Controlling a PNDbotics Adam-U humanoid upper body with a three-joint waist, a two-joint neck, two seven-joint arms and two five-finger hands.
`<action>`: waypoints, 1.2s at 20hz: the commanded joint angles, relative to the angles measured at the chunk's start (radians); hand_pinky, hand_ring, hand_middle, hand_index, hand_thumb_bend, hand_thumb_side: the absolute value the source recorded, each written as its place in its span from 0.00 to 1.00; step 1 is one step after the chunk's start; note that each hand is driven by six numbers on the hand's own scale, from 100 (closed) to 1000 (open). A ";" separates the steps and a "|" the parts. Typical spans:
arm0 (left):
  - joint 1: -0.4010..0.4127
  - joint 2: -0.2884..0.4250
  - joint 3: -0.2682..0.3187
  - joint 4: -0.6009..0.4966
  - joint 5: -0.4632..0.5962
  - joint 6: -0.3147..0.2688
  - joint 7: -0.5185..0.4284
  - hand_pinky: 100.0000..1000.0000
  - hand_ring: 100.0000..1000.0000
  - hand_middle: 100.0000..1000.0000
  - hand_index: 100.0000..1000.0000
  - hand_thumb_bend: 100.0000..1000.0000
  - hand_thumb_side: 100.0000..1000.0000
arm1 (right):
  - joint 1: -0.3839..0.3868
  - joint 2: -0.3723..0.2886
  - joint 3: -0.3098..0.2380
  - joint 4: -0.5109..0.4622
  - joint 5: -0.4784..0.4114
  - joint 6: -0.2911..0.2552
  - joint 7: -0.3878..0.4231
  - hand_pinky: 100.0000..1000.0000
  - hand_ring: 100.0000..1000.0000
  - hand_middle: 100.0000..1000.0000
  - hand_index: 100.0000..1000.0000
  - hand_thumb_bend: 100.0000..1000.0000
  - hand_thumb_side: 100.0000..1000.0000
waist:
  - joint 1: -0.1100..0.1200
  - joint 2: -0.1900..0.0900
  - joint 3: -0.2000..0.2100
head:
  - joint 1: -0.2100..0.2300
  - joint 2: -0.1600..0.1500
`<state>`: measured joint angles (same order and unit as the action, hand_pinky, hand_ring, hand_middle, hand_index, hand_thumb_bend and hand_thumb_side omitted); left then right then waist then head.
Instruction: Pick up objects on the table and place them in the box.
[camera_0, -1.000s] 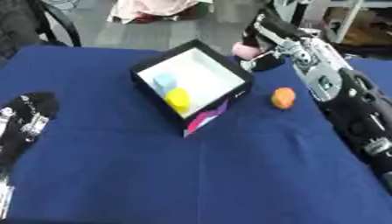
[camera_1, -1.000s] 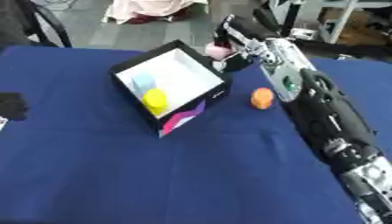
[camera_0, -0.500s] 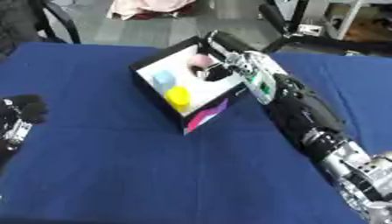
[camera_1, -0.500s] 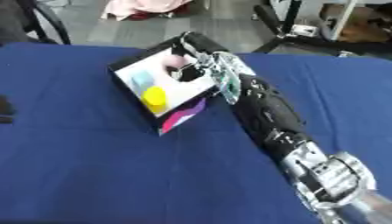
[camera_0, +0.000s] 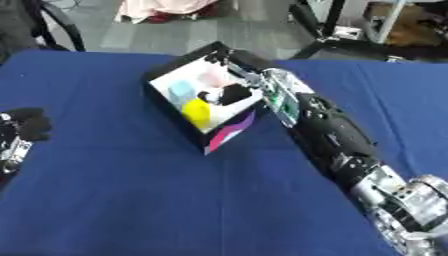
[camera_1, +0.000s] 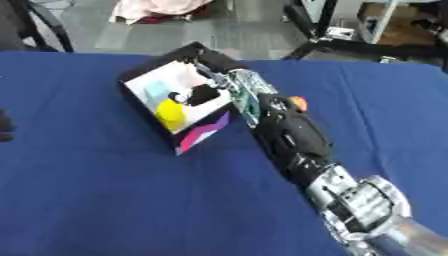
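— Blue cloth over the table (camera_0: 122, 200), black box (camera_0: 172, 74) with a white floor standing far of centre, one corner turned near. And the right hand?

— Right hand (camera_0: 229, 93) reaching in over the box's right wall, black fingers (camera_1: 198, 95) down inside above the floor. Curled or straight, cannot tell from here.

— Inside the box?

— Yellow object (camera_0: 195, 112) lying just left and near of that hand, close beside it. Pale blue piece (camera_0: 182, 90) further left. Pink object (camera_0: 214, 77) at the far side, just beyond the fingers; touching or not, unclear.

— Anything outside?

— Orange object (camera_1: 298, 103) on the cloth, right of the box, peeking out beside the forearm. Left hand (camera_0: 28, 123) raised at the left edge, fingers curled, holding nothing.
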<state>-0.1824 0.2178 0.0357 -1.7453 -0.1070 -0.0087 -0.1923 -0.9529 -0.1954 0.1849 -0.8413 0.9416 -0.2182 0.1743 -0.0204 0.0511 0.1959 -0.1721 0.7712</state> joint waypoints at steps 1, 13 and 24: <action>-0.001 0.013 0.010 -0.015 -0.002 0.000 0.003 0.65 0.64 0.57 0.71 0.48 0.66 | 0.002 -0.105 -0.007 -0.128 -0.060 0.023 0.046 0.82 0.82 0.83 0.92 0.31 0.41 | 0.003 -0.003 -0.010 | 0.012 -0.001; 0.026 0.026 0.022 -0.003 -0.012 0.003 0.009 0.65 0.64 0.57 0.71 0.48 0.67 | 0.204 -0.310 -0.065 -0.185 -0.184 0.201 0.123 0.82 0.82 0.82 0.90 0.29 0.43 | -0.005 -0.022 -0.075 | 0.050 -0.001; 0.029 0.023 0.024 -0.003 -0.012 0.003 0.009 0.65 0.64 0.58 0.71 0.47 0.67 | 0.209 -0.280 -0.084 -0.037 -0.146 0.186 0.151 0.82 0.81 0.82 0.90 0.29 0.45 | 0.002 -0.021 -0.075 | 0.054 -0.001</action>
<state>-0.1471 0.2196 0.0538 -1.7333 -0.1152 -0.0045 -0.1840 -0.7246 -0.4590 0.1110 -0.8797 0.7880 -0.0293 0.3274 -0.0206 0.0500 0.1222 -0.1211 0.7712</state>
